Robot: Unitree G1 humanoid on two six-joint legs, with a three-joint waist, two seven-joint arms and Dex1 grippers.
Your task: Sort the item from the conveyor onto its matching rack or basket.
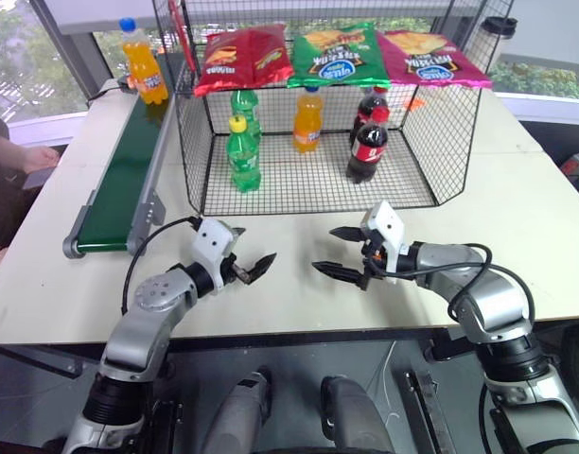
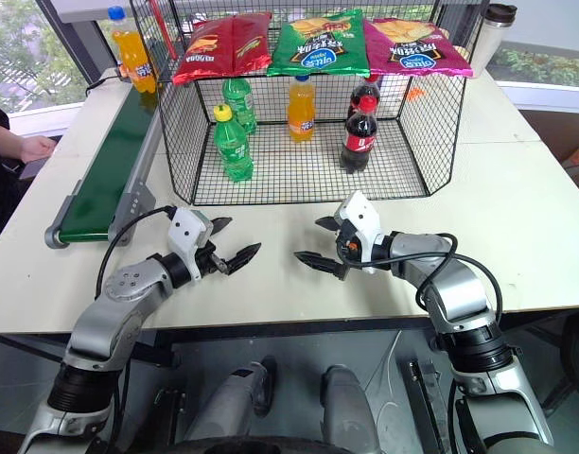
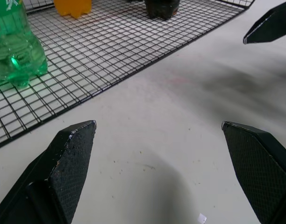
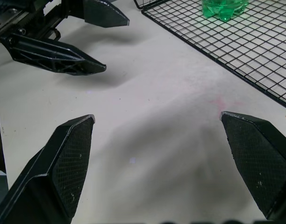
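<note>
1. Table (image 1: 517,218): pale, flat top; windows behind it; a person's hand (image 1: 36,156) at its left edge.
2. Cage (image 1: 441,123): black wire mesh, open front, centred on the table. Three snack bags (image 1: 337,55) on its top; green, orange and cola bottles inside.
3. Conveyor (image 1: 119,189): dark-green belt, just left of the cage.
4. Left gripper (image 1: 250,267) and right gripper (image 1: 341,252): before the cage's front, over bare table, fingers spread wide, holding nothing.
5. Bottle (image 1: 143,62): orange soda, blue cap, upright at the conveyor's far end, beside the cage's far-left corner.
</note>
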